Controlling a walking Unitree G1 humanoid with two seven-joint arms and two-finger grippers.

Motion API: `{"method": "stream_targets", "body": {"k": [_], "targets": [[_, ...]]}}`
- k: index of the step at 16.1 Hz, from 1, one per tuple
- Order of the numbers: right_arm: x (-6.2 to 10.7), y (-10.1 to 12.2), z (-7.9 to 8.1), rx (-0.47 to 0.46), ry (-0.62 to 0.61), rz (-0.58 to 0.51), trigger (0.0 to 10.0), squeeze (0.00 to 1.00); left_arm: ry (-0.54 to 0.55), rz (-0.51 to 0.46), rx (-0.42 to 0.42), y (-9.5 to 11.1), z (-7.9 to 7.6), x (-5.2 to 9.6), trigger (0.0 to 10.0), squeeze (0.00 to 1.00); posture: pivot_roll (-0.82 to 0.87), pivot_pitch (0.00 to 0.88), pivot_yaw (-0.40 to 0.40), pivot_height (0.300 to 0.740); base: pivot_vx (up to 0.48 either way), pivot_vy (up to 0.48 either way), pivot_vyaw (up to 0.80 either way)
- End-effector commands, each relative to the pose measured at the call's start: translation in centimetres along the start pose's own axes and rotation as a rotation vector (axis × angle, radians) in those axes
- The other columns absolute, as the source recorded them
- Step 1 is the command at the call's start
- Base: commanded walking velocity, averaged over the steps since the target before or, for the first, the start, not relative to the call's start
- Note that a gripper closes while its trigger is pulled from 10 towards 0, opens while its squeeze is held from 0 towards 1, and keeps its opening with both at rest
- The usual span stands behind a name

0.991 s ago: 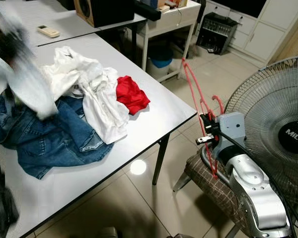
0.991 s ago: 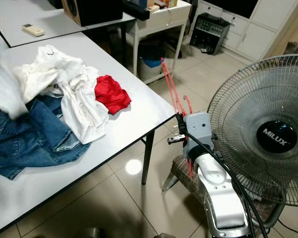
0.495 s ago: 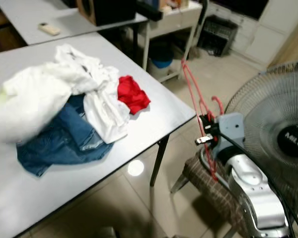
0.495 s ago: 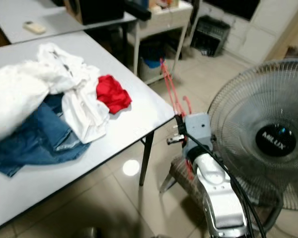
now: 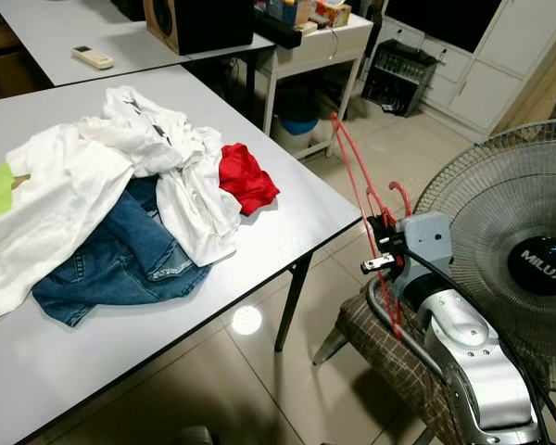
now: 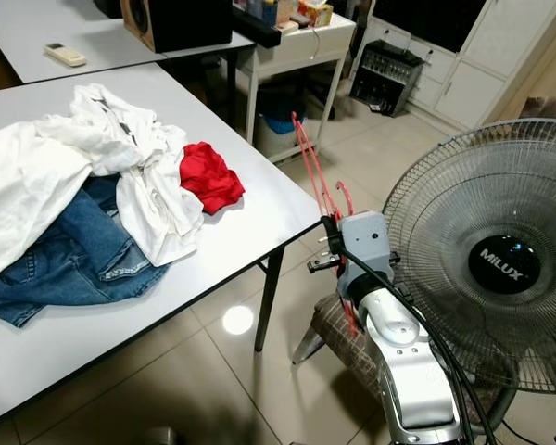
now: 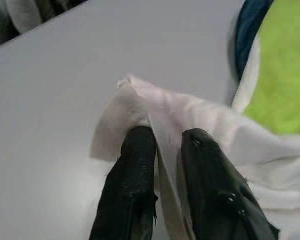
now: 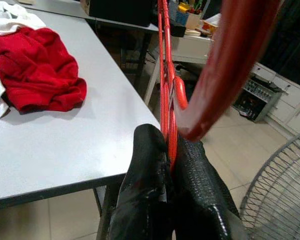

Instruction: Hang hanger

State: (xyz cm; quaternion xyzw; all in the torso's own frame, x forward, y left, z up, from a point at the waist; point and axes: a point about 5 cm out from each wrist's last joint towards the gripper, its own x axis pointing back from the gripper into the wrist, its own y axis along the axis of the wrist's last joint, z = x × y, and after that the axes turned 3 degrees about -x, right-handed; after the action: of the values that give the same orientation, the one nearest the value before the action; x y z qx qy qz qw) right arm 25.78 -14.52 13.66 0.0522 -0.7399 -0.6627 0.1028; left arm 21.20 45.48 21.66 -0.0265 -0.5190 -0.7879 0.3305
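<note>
Your right gripper (image 8: 166, 150) is pinched tight on the thin red plastic clothes hanger (image 5: 357, 176), fingers closed on its wire-thin bars just below the hook. The hanger stands off the right edge of the grey-white laminate table (image 5: 287, 222), over the tiled floor. Its long axis runs up and away from the gripper, leaning toward the table's far corner, and the curled hook (image 5: 403, 193) rises just above the grey wrist housing. The garment lies to the left of that hand: the white cotton shirt with a lime-green panel (image 5: 56, 195) is spread on the table, well apart from the hanger. Your left gripper (image 7: 162, 150) is the nearer arm to it and already has a fold of that soft white cloth nipped between its black rubbery fingers (image 7: 135, 165), a little above the tabletop. So judge the next move as bringing hanger leftward or cloth rightward; the gap between them is the thing to close. The pile is limp and tangled: crumpled blue denim jeans (image 5: 120, 260), a wadded red cloth (image 5: 246, 176). A round metal-grille pedestal fan (image 5: 519, 250) stands close on the right.
</note>
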Motion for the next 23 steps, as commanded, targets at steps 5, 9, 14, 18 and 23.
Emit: {"method": "stream_targets", "body": {"k": [5, 9, 14, 18, 23], "targets": [[0.0, -0.1, -0.5, 0.018, -0.002, 0.003, 10.0, 0.00, -0.142, 0.146, -0.392, 1.6, 1.2, 2.2, 10.0, 1.00, 0.08, 0.009, -0.070, 0.740, 0.000, 0.000, 0.00], [-0.1, -0.2, -0.4, 0.024, 0.006, 0.008, 10.0, 0.00, 0.096, 0.013, -0.699, 6.5, 1.8, 2.6, 10.0, 1.00, 0.07, 0.011, -0.070, 0.740, 0.000, 0.000, 0.00], [0.0, -0.2, -0.4, 0.019, -0.013, 0.005, 10.0, 0.00, -0.360, -0.597, -0.200, 13.7, -10.5, 1.1, 10.0, 1.00, 0.06, 0.015, -0.045, 0.740, 0.000, 0.000, 0.00], [0.2, -0.1, -0.3, 0.015, -0.032, 0.000, 10.0, 0.00, -0.605, -0.659, -0.229, 14.2, -19.8, 0.2, 10.0, 1.00, 0.03, 0.021, -0.019, 0.740, 0.000, 0.000, 0.00], [0.4, 0.1, -0.5, 0.020, -0.049, -0.001, 10.0, 0.00, -0.466, -0.512, -0.405, 12.3, -25.7, -3.3, 10.0, 0.00, 0.00, 0.034, -0.013, 0.740, 0.000, 0.000, 0.00]]}}
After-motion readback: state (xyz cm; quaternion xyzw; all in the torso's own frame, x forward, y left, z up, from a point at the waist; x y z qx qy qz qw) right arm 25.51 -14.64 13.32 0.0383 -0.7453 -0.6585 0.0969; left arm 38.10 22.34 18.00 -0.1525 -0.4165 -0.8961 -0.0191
